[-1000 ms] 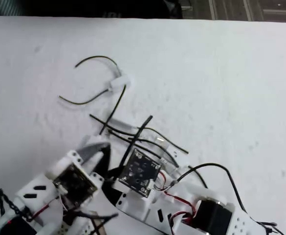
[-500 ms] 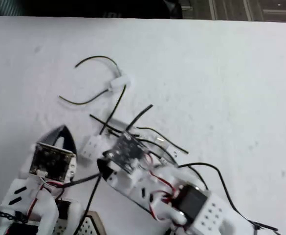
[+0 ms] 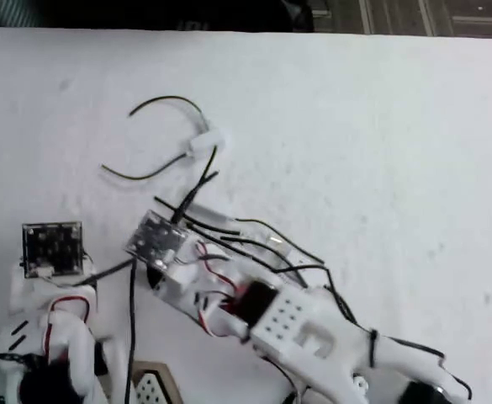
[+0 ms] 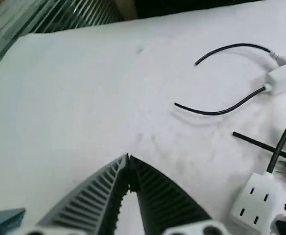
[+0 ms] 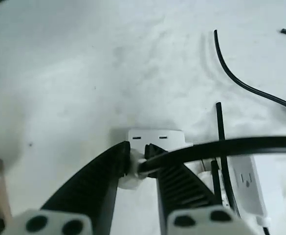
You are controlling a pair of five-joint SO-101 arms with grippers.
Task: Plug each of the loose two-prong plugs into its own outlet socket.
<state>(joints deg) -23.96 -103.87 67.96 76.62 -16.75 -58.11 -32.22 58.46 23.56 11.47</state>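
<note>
In the high view the right arm (image 3: 254, 303) lies across the table (image 3: 380, 126) from 5 o'clock toward the centre. Its wrist covers its claw and the things under it. The left arm (image 3: 52, 269) stands at 8 o'clock, and its camera board hides its claw there too.

The right wrist view shows the right gripper (image 5: 139, 155) clamped on a white two-prong plug (image 5: 129, 180). The plug's black cable (image 5: 221, 147) runs out sideways between the fingers. The prongs are hidden behind the fingertips. A white outlet socket (image 5: 155, 137) lies just beyond the tips, its two slots facing up. Whether the plug touches it cannot be told. A second socket (image 5: 244, 182) lies beside the claw, partly cut by the cable.

The left gripper (image 4: 129, 172) has its fingers together and holds nothing above bare table. A four-slot socket (image 4: 254, 197) sits near it, cut off at the frame edge.

At 11 o'clock lies a white connector (image 3: 205, 141), with a black lead leaving each end. Whether it is a plug seated in a socket is hard to make out.
</note>
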